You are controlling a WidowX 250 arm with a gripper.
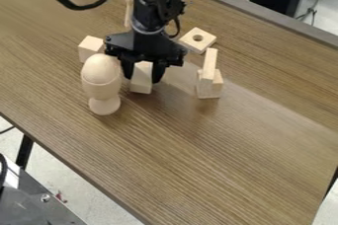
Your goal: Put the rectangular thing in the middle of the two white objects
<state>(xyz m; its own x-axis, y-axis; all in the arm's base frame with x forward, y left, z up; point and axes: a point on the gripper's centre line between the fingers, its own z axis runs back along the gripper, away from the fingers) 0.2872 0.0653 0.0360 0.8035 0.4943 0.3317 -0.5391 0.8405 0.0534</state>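
Pale wooden rectangular block (141,85): clasped between both fingers of the gripper (143,75), just beside the egg-topped cup (102,83), on the side toward the stacked blocks (208,83). Long axis: roughly vertical in view, lower end directed toward the bottom edge.

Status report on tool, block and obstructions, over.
Tool down at the block, firm grip unconfirmed. Egg cup close beside, likely the tightest clearance. Holed square behind, off to one side, probably no hindrance. Over.
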